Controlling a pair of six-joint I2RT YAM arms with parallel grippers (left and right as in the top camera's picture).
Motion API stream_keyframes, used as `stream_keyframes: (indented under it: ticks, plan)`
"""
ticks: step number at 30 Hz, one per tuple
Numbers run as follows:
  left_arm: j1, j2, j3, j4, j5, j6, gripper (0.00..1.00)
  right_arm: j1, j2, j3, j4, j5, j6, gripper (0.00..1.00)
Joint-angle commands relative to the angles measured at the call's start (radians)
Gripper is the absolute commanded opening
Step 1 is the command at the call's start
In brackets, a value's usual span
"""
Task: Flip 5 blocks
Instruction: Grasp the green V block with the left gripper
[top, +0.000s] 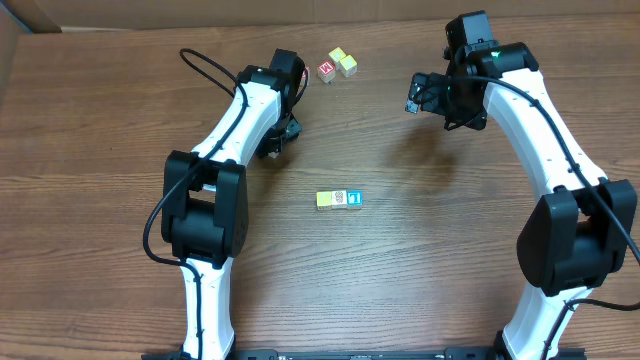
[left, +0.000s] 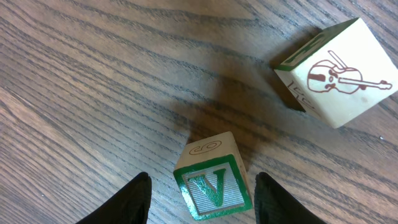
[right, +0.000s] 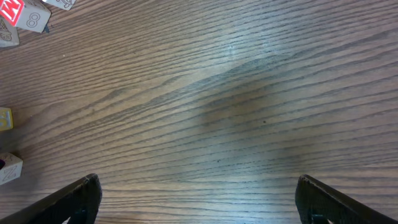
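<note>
Nearest, a row of three blocks (top: 340, 199) lies mid-tabletop (top: 100, 250). Farther left, the left gripper (left: 202, 186) holds its jaws open astride a green V block (left: 214, 180), with a gap on the block's left and the right jaw almost touching. A violin block (left: 339, 71) lies beyond, to the right. The right gripper (right: 199, 202) hangs far right, jaws wide over the tabletop.

soft, fairly bright light from above falls evenly on the table (top: 400, 270), leaving only faint, blurry-edged shadows, one a dim patch mid-frame in the right wrist view. the green-faced block (left: 214, 183) and wood grain are sharp up close.
</note>
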Motion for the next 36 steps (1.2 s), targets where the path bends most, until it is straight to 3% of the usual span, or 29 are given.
stream_keyframes:
  ticks: [1,10,15,26,30,36]
  plan:
    - [0.009,0.016,0.0,-0.002,-0.022,-0.008,0.46,0.001,-0.003,0.008,0.005,-0.006,-0.008,1.0]
    - [0.007,0.016,0.0,-0.004,-0.008,0.002,0.35,0.001,-0.003,0.008,0.005,-0.006,-0.008,1.0]
    - [0.007,0.016,-0.002,-0.005,0.021,0.024,0.35,0.001,-0.003,0.008,0.005,-0.006,-0.008,1.0]
    - [0.009,0.016,-0.002,-0.006,0.024,0.195,0.36,0.001,-0.003,0.008,0.005,-0.006,-0.008,1.0]
    - [0.009,0.016,-0.002,-0.017,0.024,0.186,0.43,0.001,-0.003,0.008,0.005,-0.006,-0.008,1.0]
    - [0.009,0.016,-0.018,-0.019,0.02,0.063,0.48,0.001,-0.003,0.008,0.005,-0.006,-0.008,1.0]
